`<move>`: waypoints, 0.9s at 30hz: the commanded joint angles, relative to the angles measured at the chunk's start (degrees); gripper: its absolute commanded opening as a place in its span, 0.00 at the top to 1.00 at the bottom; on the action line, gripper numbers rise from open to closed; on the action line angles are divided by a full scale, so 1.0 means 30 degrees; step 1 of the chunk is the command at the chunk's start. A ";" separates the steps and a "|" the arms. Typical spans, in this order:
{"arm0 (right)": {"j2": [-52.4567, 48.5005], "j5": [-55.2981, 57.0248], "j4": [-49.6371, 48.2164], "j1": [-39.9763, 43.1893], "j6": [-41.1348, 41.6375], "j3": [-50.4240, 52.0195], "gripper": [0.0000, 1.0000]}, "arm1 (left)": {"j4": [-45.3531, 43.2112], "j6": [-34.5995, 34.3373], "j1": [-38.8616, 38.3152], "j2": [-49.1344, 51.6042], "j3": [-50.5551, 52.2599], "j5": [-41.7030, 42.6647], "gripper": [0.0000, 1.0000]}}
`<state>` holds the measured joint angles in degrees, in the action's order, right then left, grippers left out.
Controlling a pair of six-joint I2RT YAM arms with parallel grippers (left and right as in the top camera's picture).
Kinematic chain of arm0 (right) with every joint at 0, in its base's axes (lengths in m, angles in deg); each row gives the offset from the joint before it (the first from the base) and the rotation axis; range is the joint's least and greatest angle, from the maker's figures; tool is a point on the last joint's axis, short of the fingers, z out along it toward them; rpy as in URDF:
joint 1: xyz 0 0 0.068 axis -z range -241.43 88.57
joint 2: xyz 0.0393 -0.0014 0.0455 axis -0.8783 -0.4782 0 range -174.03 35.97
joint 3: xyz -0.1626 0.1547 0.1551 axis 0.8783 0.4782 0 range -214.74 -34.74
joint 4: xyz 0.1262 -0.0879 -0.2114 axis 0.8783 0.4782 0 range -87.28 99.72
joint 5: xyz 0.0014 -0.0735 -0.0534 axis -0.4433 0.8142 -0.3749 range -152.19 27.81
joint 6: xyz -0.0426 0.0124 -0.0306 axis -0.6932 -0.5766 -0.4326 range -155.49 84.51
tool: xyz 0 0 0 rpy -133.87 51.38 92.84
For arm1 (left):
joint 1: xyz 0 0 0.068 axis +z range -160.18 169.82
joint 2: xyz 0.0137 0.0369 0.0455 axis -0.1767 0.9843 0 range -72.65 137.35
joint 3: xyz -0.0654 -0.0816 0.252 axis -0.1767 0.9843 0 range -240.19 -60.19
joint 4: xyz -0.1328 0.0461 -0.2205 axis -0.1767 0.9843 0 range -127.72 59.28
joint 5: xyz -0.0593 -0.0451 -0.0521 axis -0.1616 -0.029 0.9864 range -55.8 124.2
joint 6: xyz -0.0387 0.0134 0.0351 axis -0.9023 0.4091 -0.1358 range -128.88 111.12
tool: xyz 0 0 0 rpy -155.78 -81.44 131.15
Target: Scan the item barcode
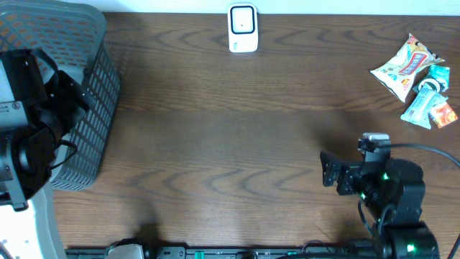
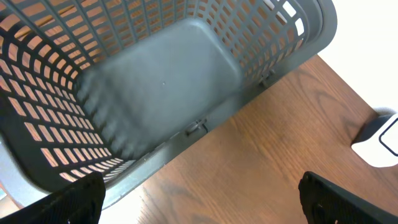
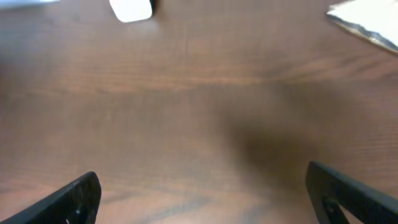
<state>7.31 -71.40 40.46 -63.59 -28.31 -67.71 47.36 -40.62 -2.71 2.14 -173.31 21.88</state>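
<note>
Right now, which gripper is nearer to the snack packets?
Right. The right gripper is on the same side as the snack packets, nearer the robot and slightly inward of them; the left gripper hangs over the basket across the table.

Recorded: one grey plastic lattice basket (image 1: 100, 93), one white upright barcode scanner (image 1: 243, 29) and one brown wood-grain table (image 1: 215, 144). Three crinkled foil snack packets (image 1: 406, 66) can be counted, though the heap overlaps and a fourth cannot be ruled out. Two black robot arms: the left arm (image 1: 29, 144), the right arm (image 1: 388, 187).
</note>
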 commanded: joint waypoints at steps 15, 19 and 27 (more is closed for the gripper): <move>0.7868 -0.0066 -0.7424 0.0226 -0.0517 0.7708 0.01 | 0.0058 -0.0168 0.0095 0.0022 -0.0138 -0.0051 0.02; 0.8590 -0.0561 -0.8306 0.0226 -0.0510 0.8568 0.01 | 0.0058 -0.0168 0.0095 0.0022 -0.0138 -0.0051 0.02; 0.9464 -0.0634 -0.9165 0.0226 -0.0503 0.9734 0.01 | 0.0051 -0.0168 0.0095 0.0022 -0.0138 -0.0051 0.02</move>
<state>34.76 -72.82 14.34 -63.37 -29.05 -39.53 47.38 -40.62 -2.71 2.16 -173.31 21.88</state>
